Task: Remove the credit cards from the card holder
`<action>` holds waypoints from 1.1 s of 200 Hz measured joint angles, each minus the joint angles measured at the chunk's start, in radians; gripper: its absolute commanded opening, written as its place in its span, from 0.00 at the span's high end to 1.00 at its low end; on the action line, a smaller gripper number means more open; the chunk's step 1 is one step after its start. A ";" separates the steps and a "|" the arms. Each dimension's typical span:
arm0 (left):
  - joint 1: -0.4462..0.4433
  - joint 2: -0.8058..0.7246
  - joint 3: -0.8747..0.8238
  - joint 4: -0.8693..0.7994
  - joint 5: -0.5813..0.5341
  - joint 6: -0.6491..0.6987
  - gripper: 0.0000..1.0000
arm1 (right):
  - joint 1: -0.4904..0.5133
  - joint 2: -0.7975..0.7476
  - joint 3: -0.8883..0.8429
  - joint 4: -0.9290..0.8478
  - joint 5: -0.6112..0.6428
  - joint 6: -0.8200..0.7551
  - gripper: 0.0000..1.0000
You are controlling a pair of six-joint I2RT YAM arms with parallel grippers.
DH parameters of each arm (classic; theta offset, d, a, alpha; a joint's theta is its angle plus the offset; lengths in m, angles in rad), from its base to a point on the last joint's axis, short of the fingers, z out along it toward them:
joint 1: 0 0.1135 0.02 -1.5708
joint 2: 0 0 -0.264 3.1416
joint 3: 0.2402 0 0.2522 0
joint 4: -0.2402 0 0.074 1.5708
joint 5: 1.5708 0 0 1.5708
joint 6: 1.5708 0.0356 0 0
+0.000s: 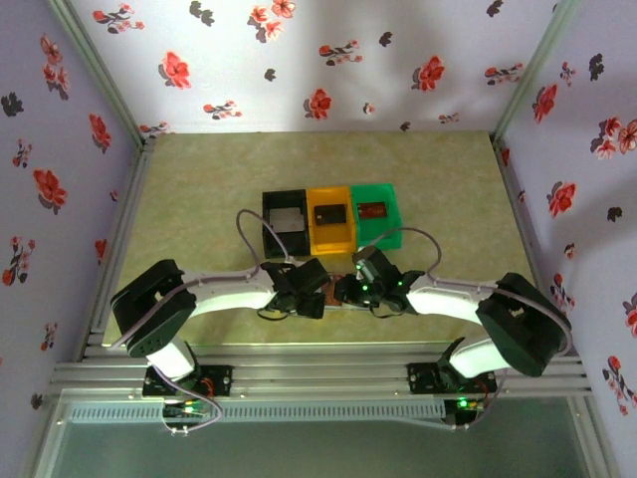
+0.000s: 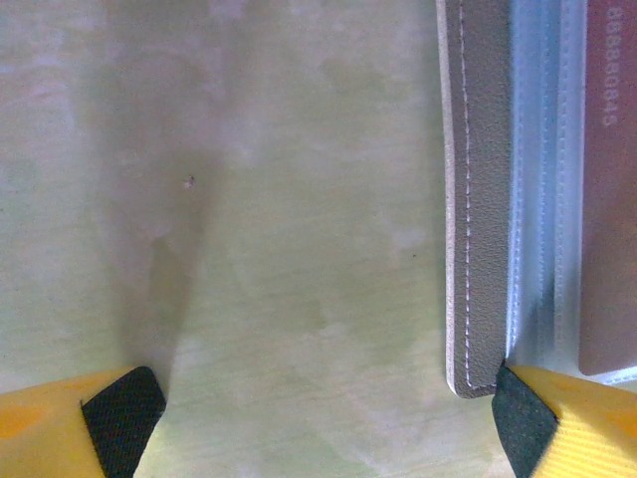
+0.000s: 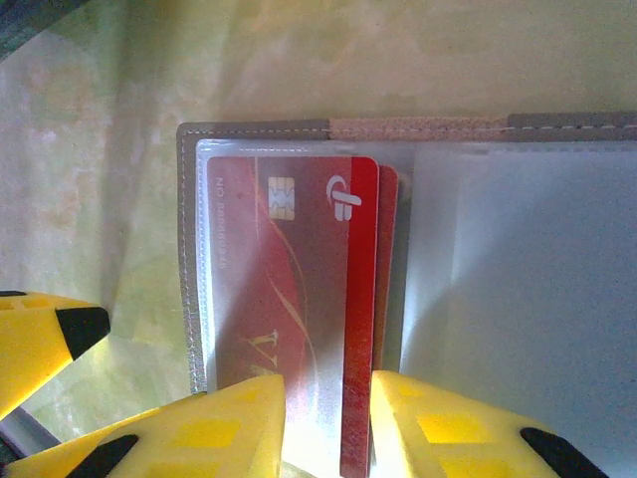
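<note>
1. Right tool [image 3: 328, 403]: jaws narrowed to a slim gap at one edge of the open card holder [image 3: 249, 129]. The bare red strip of one credit card [image 3: 360, 299] runs between them. Cannot tell whether the pads are clamped on it or merely beside it. Risk: a shallow pinch on a thin, slick edge slips off under pull.
2. Left tool [image 2: 318, 408]: jaws wide apart, nothing between them. Its right fingertip [image 2: 518, 408] sits at a corner of the holder's grey cover, the other over bare desk [image 2: 249, 199]. Judged to be a hold-down. Risk: contact at one corner is weak, so the holder may pivot or drag along with the card instead of releasing it.
3. The holder lies open and flat on the desk between the two tools. A chip card [image 3: 279, 269] sits under the clear sleeve [image 3: 438, 299] just beside the exposed strip, and another red edge [image 3: 390, 259] shows behind it. Risk: the jaws catch sleeve plastic or two cards at once, so the pull jams or a second card comes along.
4. Further off, the black bin [image 1: 269, 227], orange bin [image 1: 330, 239] and green bin [image 1: 390, 231] stand in a row, each with a card-like item inside. Risk: a loosely held card drops on the way there.
</note>
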 measured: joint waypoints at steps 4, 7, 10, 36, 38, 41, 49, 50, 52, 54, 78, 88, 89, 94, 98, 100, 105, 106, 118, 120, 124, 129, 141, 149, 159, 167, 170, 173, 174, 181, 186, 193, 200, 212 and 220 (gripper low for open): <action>-0.001 0.000 0.000 0.000 0.000 0.000 0.09 | 0.000 0.001 -0.001 0.001 0.000 0.000 0.71; -0.002 0.000 0.000 0.000 -0.001 0.000 0.09 | 0.000 0.002 -0.002 0.001 0.000 0.000 0.71; -0.002 0.000 0.000 0.000 -0.002 -0.001 0.09 | 0.000 0.003 -0.003 0.002 0.000 0.000 0.71; -0.004 0.000 0.000 0.000 -0.004 -0.003 0.09 | 0.000 0.014 -0.005 0.008 0.004 0.000 0.72; -0.004 0.000 0.000 0.000 -0.004 -0.003 0.09 | 0.000 0.015 -0.005 0.008 0.004 0.000 0.72; -0.004 0.000 0.000 0.000 -0.004 -0.003 0.09 | 0.000 0.016 -0.005 0.008 0.004 0.000 0.72; -0.004 0.000 0.000 0.000 -0.004 -0.003 0.09 | 0.000 0.017 -0.005 0.009 0.005 0.000 0.73; -0.004 0.000 0.000 0.000 -0.004 -0.003 0.09 | 0.000 0.017 -0.005 0.009 0.005 0.000 0.73; -0.004 0.000 0.000 0.000 -0.004 -0.003 0.09 | 0.000 0.018 -0.005 0.009 0.005 0.000 0.73; -0.004 0.000 0.000 0.000 -0.004 -0.003 0.09 | 0.000 0.018 -0.005 0.009 0.006 0.000 0.73; -0.005 0.002 0.000 0.001 -0.005 -0.003 0.09 | 0.000 0.021 -0.006 0.018 0.008 0.000 0.73; -0.006 0.002 0.000 0.001 -0.008 -0.003 0.09 | 0.000 0.022 -0.010 0.030 0.008 0.000 0.73; -0.006 0.002 0.000 0.001 -0.008 -0.003 0.09 | 0.000 0.022 -0.011 0.032 0.009 0.000 0.73; -0.007 0.002 0.000 0.002 -0.009 -0.003 0.09 | 0.000 0.023 -0.015 0.039 0.008 0.000 0.73; -0.008 0.002 0.000 0.002 -0.011 -0.003 0.09 | 0.000 0.023 -0.018 0.045 0.008 0.000 0.74; -0.008 0.002 0.000 0.002 -0.011 -0.003 0.09 | 0.000 0.023 -0.020 0.047 0.008 0.000 0.74; -0.009 0.003 0.000 0.002 -0.012 -0.003 0.09 | 0.000 0.023 -0.023 0.054 0.008 0.000 0.74; -0.010 0.003 0.000 0.002 -0.012 -0.003 0.09 | 0.000 0.023 -0.024 0.055 0.008 0.000 0.74; -0.010 0.003 0.000 0.002 -0.013 -0.004 0.09 | 0.000 0.023 -0.033 0.073 0.008 0.000 0.76; -0.010 0.003 0.000 0.002 -0.014 -0.003 0.09 | 0.000 0.023 -0.035 0.077 0.008 0.000 0.76; -0.011 0.004 0.000 0.002 -0.015 -0.004 0.09 | 0.000 0.023 -0.039 0.084 0.008 0.001 0.76; -0.011 0.004 0.000 0.002 -0.016 -0.004 0.09 | 0.000 0.023 -0.043 0.092 0.008 0.002 0.76; -0.012 0.006 0.000 0.002 -0.018 -0.006 0.09 | 0.000 0.022 -0.054 0.116 0.007 0.008 0.76; -0.014 0.007 0.000 0.002 -0.019 -0.007 0.09 | 0.000 0.022 -0.062 0.133 0.006 0.012 0.76; -0.015 0.007 0.000 0.002 -0.021 -0.010 0.09 | 0.000 0.021 -0.071 0.152 0.003 0.016 0.77; -0.016 0.007 0.000 0.002 -0.022 -0.011 0.09 | 0.000 0.019 -0.077 0.166 0.001 0.019 0.77; -0.016 0.007 0.000 0.002 -0.023 -0.011 0.09 | 0.000 0.019 -0.079 0.170 0.000 0.019 0.77; -0.016 0.007 0.000 0.002 -0.023 -0.011 0.09 | 0.000 0.018 -0.082 0.175 0.000 0.019 0.77; -0.017 0.008 0.000 0.002 -0.023 -0.011 0.09 | 0.000 0.018 -0.083 0.177 0.000 0.019 0.77; -0.017 0.008 0.000 0.002 -0.023 -0.011 0.09 | 0.000 0.016 -0.088 0.185 0.000 0.021 0.77; -0.017 0.008 0.000 0.002 -0.024 -0.011 0.09 | 0.000 0.014 -0.091 0.190 0.000 0.023 0.77; -0.017 0.008 0.000 0.002 -0.024 -0.011 0.09 | 0.000 0.012 -0.097 0.200 0.000 0.024 0.78; -0.017 0.008 0.000 0.002 -0.024 -0.011 0.10 | 0.000 0.009 -0.103 0.208 0.000 0.024 0.78; -0.017 0.009 0.000 0.002 -0.024 -0.011 0.09 | 0.000 0.003 -0.111 0.218 0.000 0.026 0.78; -0.017 0.009 0.000 0.002 -0.024 -0.011 0.10 | 0.000 -0.001 -0.116 0.225 0.000 0.026 0.79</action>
